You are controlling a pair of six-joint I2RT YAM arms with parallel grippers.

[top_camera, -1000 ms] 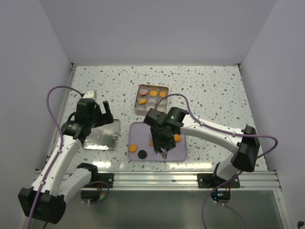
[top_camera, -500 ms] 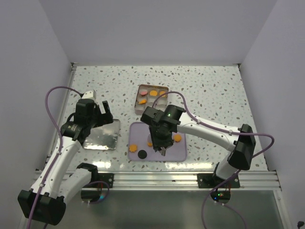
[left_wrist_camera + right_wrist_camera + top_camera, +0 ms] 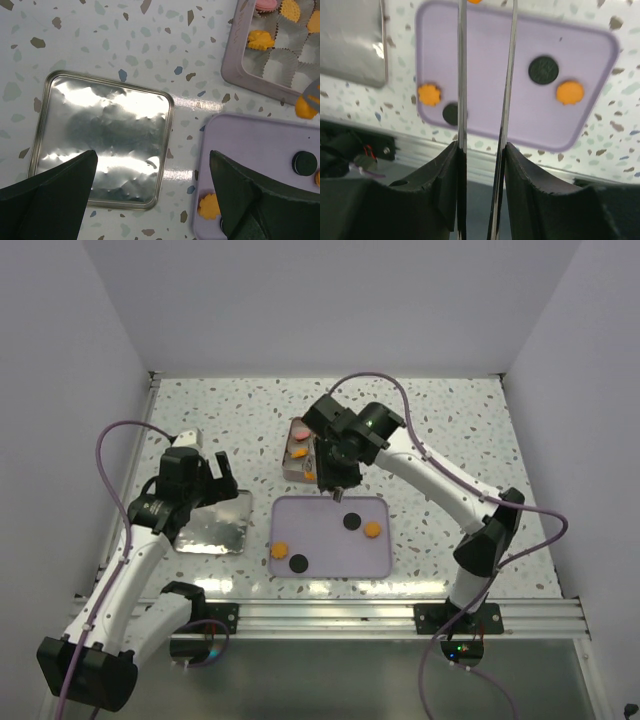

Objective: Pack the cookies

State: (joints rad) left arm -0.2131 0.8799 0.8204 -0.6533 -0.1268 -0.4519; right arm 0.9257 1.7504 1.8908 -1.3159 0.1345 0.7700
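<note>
The cookies are spread over two places. On the lavender tray (image 3: 330,540) lie two black rounds (image 3: 351,521) (image 3: 298,562) and two orange pieces (image 3: 372,529) (image 3: 280,549). The compartment tin (image 3: 296,468) holds a pink one (image 3: 265,4) and several orange ones (image 3: 261,39). My right gripper (image 3: 318,478) hangs above the gap between tray and tin, its thin metal blades shut on an orange cookie (image 3: 306,106), seen at the blade tips (image 3: 475,1) in the right wrist view. My left gripper (image 3: 155,200) stands open over the table, at the back edge of the lid.
A shiny square metal lid (image 3: 213,522) lies flat left of the tray. The right arm covers most of the tin from above. A metal rail (image 3: 380,615) runs along the near edge, and white walls close the back and sides.
My right gripper rose from the tray and swung back toward the tin with an orange cookie in its blades. A black round it had covered now shows. The left arm stayed still.
</note>
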